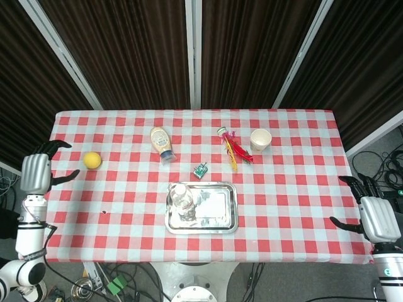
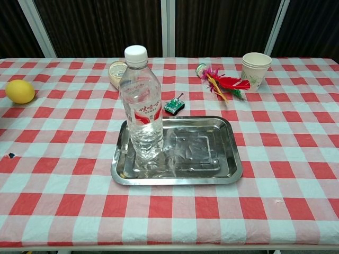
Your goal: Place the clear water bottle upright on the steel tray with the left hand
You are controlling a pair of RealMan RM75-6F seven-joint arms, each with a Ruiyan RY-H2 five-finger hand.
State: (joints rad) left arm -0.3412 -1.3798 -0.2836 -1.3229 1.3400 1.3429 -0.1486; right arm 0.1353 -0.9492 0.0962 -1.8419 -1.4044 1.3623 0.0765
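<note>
The clear water bottle with a white cap and red label stands upright on the left part of the steel tray; the head view shows the bottle from above on the tray. My left hand hangs off the table's left edge, fingers apart, holding nothing. Beyond the table's right edge, my right hand is also empty with spread fingers. Neither hand appears in the chest view.
A yellow lemon lies near the left edge. A squeeze bottle lies on its side behind the tray. A small green gadget, a red-feathered toy and a paper cup sit behind the tray too.
</note>
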